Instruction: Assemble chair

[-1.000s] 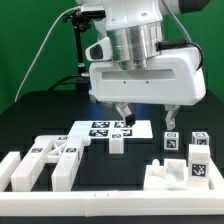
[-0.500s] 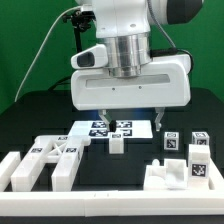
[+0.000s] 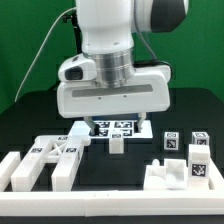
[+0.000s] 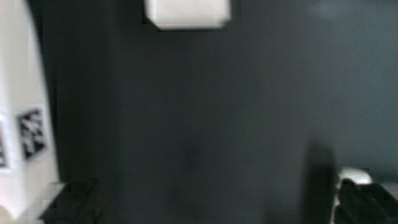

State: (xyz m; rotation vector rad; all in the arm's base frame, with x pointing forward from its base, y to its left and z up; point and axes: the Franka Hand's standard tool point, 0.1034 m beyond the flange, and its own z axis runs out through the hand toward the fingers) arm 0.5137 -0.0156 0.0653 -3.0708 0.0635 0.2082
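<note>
Here the tool hangs wide open, empty, at mid-frame; the small white plastic chair block sits just below it in frame. Best to centre the jaws squarely over it before lowering.

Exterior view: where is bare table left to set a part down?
Bare table lies between the small block in front of the marker board and the bracket piece on the exterior view's right, and behind the cluster of parts on that view's left. Crowded: that cluster and the tagged cubes at right.
</note>
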